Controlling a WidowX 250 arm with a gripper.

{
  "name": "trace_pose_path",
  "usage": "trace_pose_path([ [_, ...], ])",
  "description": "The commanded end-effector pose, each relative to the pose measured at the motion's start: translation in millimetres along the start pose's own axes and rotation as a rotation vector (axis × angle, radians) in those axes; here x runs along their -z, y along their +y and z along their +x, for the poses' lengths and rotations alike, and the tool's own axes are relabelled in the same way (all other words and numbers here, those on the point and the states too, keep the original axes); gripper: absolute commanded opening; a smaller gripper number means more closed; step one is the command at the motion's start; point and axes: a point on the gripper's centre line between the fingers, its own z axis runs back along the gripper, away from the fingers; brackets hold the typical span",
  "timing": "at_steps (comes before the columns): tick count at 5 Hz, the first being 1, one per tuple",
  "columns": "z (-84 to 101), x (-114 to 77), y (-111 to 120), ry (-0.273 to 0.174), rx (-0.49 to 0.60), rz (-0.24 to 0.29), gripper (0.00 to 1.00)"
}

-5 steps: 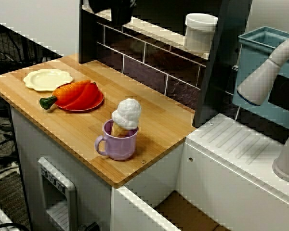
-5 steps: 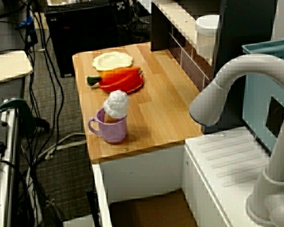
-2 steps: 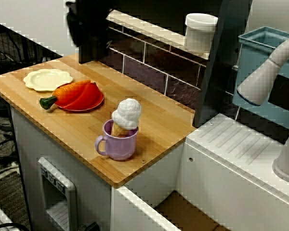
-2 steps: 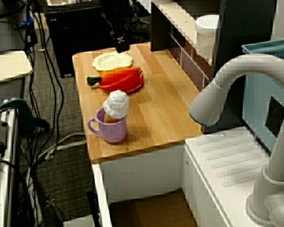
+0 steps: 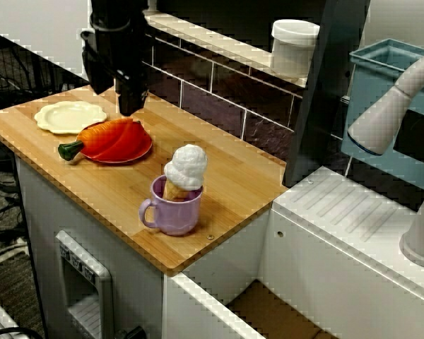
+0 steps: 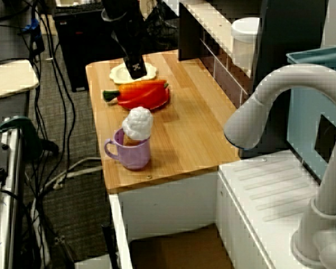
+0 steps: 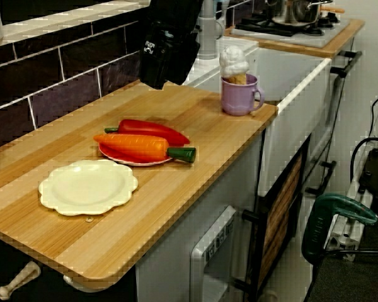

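Above the red plate point(image 5: 129, 158) that keeps a carrot point(image 5: 101, 134) and pepper point(image 5: 125, 141) from rolling about the surface point(image 5: 222, 176) hangs the gripper point(image 5: 131, 106); spread or pressed together, I cannot tell.

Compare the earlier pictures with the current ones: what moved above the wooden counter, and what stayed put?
The gripper came down from the top edge and now hangs over the counter, close by the red plate with the carrot and pepper. Nothing was grasped or released. The cream plate, the food and the purple mug stayed put.
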Motion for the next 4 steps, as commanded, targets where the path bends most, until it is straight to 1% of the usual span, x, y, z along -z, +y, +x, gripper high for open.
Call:
trace_pose_path([
  [1,11.4,9.0,1.9,-0.036,-0.094,0.017,1.0],
  [2,19.2,16.3,2.3,-0.04,-0.128,0.009,1.0],
  [3,25.0,27.1,4.9,-0.02,-0.174,-0.008,1.0],
  [4,28.0,29.3,5.6,-0.026,-0.185,-0.017,1.0],
])
